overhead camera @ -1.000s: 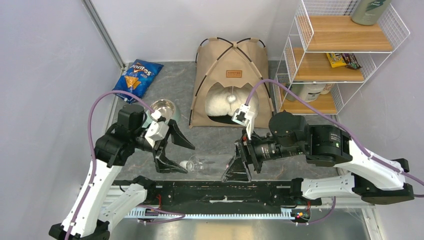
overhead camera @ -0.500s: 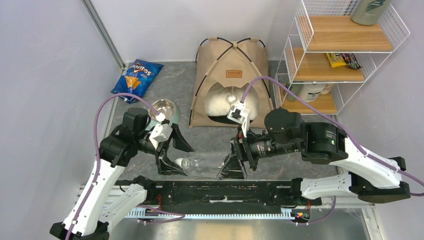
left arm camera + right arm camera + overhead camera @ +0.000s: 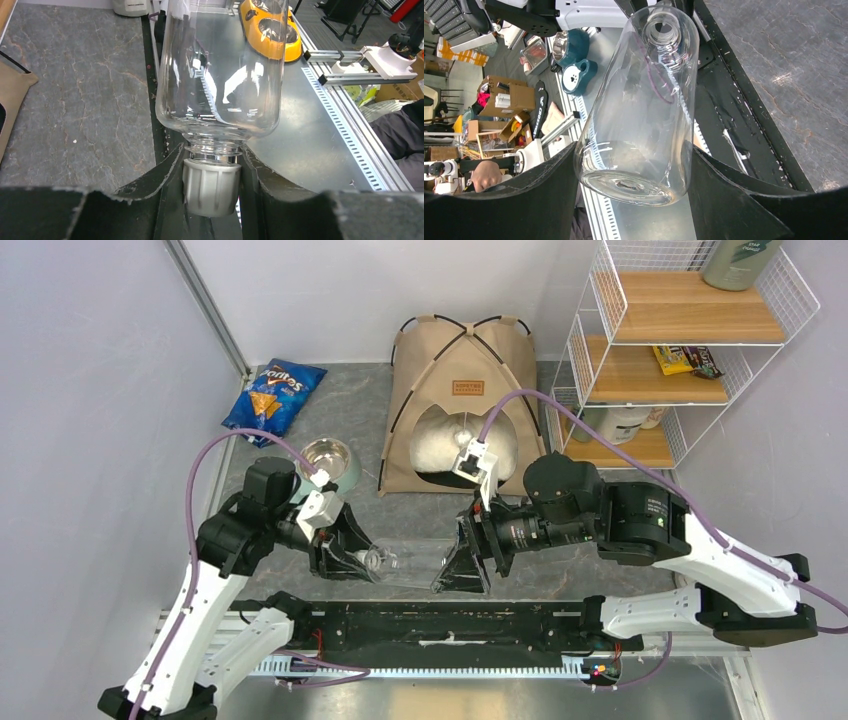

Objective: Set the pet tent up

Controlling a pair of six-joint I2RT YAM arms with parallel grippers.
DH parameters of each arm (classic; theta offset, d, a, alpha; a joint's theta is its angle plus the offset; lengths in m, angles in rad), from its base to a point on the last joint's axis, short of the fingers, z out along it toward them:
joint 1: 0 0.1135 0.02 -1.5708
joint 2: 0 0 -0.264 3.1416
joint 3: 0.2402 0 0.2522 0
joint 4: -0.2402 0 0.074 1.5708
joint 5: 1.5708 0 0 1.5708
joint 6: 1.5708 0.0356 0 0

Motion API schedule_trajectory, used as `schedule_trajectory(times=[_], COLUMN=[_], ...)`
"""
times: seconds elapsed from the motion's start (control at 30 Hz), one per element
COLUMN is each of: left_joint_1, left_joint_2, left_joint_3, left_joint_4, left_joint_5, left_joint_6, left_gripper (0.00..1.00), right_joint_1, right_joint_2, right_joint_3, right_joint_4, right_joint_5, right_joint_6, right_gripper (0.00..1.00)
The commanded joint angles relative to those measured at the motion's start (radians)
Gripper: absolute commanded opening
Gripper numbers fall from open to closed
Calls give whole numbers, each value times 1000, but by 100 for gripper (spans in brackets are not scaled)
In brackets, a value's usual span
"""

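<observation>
Pet tent (image 3: 465, 365) stands pitched at the back of the table (image 3: 345, 415); our left gripper (image 3: 365, 562) pinches the grey cap (image 3: 210, 187) of a clear bottle (image 3: 410, 565), whose base our right gripper (image 3: 452, 560) clamps.

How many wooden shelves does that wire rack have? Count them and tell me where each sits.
3. In the wire rack: the top shelf carries a green bottle, the middle shelf holds snack packets, and the bottom shelf holds pale containers. Any lower shelf would be hidden.

Left fingers (image 3: 162, 187) pinch the bottle (image 3: 220, 75) cap while right fingers (image 3: 541, 200) clasp its base.
</observation>
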Motion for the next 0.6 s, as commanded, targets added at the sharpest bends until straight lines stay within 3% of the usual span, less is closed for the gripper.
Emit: schedule_trajectory(times=[0.0, 0.1, 0.13, 0.2, 0.33, 0.43, 0.57], left_joint_1=[2, 1, 2, 1, 2, 2, 2], left_joint_2=[22, 9, 2, -25, -132, -209, -235], left_joint_3=[35, 41, 37, 16, -107, -202, -223], left_joint_4=[9, 29, 56, 135, 542, 813, 890], left_joint_5=[2, -1, -10, -55, -240, -351, -444], left_joint_6=[-15, -22, -48, -136, -527, -736, -828], left_gripper=[2, 2, 2, 2, 2, 2, 2], right_joint_1=[5, 5, 5, 5, 5, 5, 5], right_joint_2=[20, -6, -23, -58, -119, -140, -131], right_joint_3=[42, 18, -1, -38, -116, -172, -208], right_joint_4=[45, 74, 98, 149, 306, 435, 581], right_joint_5=[31, 104, 143, 218, 357, 469, 592], right_joint_6=[-31, -56, -68, -91, -127, -168, -225], right_gripper=[63, 93, 97, 97, 97, 97, 97])
